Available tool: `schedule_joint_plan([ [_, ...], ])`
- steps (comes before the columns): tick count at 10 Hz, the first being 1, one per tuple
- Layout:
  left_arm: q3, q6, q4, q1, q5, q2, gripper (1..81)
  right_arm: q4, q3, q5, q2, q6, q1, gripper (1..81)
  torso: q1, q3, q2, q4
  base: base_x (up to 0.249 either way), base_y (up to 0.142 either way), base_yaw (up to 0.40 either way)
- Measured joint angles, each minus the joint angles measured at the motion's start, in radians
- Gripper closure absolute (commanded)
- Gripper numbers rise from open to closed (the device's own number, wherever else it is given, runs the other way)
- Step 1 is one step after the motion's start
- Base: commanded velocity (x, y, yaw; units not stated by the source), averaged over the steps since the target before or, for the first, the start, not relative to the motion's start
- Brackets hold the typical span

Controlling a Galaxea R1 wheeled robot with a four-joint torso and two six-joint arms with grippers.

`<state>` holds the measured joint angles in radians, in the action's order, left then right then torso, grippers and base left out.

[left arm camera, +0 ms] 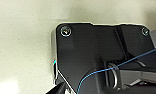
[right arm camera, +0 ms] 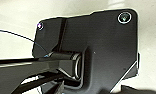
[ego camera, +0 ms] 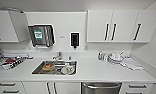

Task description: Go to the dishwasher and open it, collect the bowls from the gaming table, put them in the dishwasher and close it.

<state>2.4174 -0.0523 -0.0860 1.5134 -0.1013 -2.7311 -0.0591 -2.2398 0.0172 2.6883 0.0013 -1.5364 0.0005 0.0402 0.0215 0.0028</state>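
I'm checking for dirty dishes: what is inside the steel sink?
The stainless-steel sink holds a brownish round item on the left and white dishes on the right. What lies beneath them is covered, and I cannot tell exactly what each piece is.

We face a worktop (ego camera: 94, 71) with an open stretch between the sink (ego camera: 54, 67) and the dishes (ego camera: 115, 58) stacked at the right. Clutter (ego camera: 9, 61) crowds its left end. Below, the dishwasher (ego camera: 101, 88) front stands shut, nothing before it.
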Motion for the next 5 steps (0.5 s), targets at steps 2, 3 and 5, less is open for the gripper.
schedule_joint_plan([
  [2, -0.117, 0.0, 0.0, -0.003, -0.026, 0.088, 1.0, 0.007, 0.104, -0.003, -0.068, 0.004, 0.006, 1.0, 0.002, 0.0, 0.005, 0.0, 0.0, 0.0, 0.0],
  [3, -0.166, 0.0, 0.0, -0.001, -0.036, 0.139, 1.0, 0.011, 0.18, -0.004, -0.103, 0.005, 0.008, 1.0, 0.013, 0.0, 0.022, 0.0, 0.0, 0.0, 0.0],
  [5, -0.248, -0.001, 0.001, -0.002, -0.064, 0.22, 1.0, 0.016, 0.339, -0.01, -0.182, 0.006, 0.02, 1.0, 0.047, 0.007, 0.079, 0.0, 0.0, 0.0, 0.0],
])
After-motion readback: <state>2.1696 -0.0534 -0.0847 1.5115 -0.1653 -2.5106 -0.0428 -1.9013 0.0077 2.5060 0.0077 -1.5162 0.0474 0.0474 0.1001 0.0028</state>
